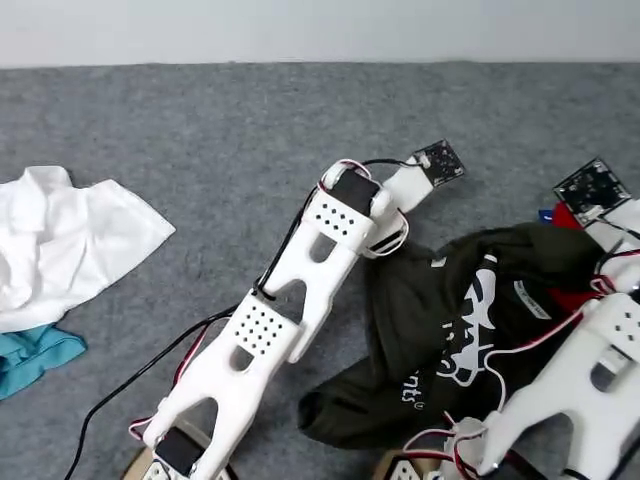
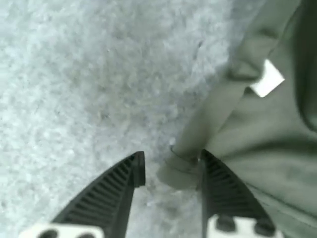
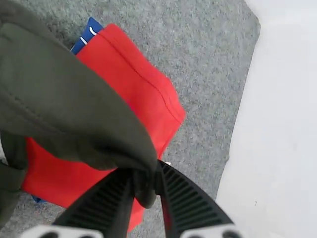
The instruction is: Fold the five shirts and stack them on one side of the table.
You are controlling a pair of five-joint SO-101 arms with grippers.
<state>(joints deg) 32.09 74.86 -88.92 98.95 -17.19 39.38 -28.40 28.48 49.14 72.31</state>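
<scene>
A dark olive shirt (image 1: pixel 470 330) with white print lies crumpled at the right of the grey mat. My left gripper (image 2: pixel 171 171) is open at the shirt's left edge, with a corner of olive hem (image 2: pixel 181 171) lying between its fingers. In the high view this gripper (image 1: pixel 390 238) sits at the shirt's upper left. My right gripper (image 3: pixel 146 186) is shut on a bunched fold of the olive shirt (image 3: pixel 64 109), held above a folded red shirt (image 3: pixel 133 99). A blue shirt (image 3: pixel 86 34) peeks out under the red one.
A white shirt (image 1: pixel 70 245) lies crumpled at the left edge, with a teal shirt (image 1: pixel 35 355) under its near side. The grey mat's edge (image 3: pixel 237 124) runs close beside the red shirt, with a white surface beyond. Bare mat lies between the white shirt and the arms.
</scene>
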